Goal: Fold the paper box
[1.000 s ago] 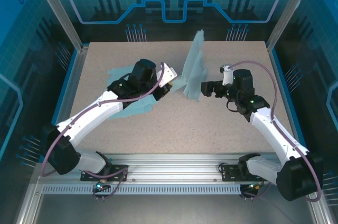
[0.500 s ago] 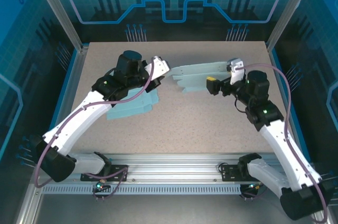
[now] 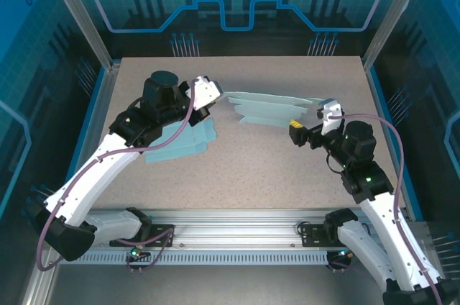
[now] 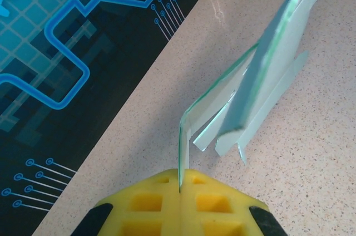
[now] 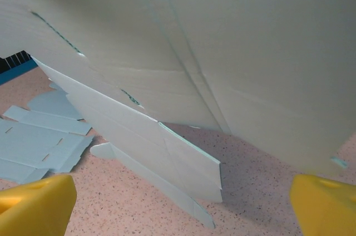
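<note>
Left pincer point(image 4: 181, 190) is clamping the paper box point(image 3: 267, 107) edge | right pincer point(image 5: 179, 202) is gaping wide near its far end | I am aiming it squarely at one flap.

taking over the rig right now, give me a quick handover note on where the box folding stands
Left pincer: shut on one edge of the pale blue flat paper box blank, holding it up off the speckled table.
Right pincer: open, close by the blank's other end, gripping nothing.
Spare pale blue blanks: lying flat on the table under the left arm.
Done: one blank lifted clear of the table.
Left: the folding itself; no box shape has formed yet, and the panels and flaps hang loose.
</note>
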Controlling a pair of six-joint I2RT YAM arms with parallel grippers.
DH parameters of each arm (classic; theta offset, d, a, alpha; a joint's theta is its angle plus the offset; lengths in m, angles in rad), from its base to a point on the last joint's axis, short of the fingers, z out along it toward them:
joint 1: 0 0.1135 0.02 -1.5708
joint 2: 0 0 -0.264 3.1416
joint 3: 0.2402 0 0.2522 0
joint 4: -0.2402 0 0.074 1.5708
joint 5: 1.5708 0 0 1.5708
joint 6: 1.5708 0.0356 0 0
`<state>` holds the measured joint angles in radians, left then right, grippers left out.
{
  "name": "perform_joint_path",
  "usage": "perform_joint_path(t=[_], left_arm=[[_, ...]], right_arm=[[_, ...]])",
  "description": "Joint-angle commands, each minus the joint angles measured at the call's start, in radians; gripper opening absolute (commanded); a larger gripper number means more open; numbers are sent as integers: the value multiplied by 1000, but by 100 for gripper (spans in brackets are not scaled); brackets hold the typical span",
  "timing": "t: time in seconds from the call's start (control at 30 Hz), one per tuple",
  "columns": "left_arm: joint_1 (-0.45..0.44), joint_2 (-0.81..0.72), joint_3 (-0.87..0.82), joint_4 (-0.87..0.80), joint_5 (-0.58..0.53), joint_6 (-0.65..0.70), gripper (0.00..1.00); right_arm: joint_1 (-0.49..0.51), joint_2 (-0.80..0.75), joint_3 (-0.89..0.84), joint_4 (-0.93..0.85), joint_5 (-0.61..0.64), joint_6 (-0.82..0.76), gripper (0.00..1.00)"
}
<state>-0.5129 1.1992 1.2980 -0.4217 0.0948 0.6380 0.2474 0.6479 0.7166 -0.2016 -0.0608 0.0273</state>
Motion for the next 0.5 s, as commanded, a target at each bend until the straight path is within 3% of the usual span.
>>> perform_joint_path(t=[0.0,0.27,0.47], left_arm=[[13,-19,-12,0,-1,5,0],[48,-24,5,0,-1,-43,0],[48,-17,5,12,50,-73,0]], right_arm=[[-17,-39,-15,0,-3,-30,99],[-16,-119,-44,3,19,-21,98],[-16,-69,-42,46,-35,20,96]])
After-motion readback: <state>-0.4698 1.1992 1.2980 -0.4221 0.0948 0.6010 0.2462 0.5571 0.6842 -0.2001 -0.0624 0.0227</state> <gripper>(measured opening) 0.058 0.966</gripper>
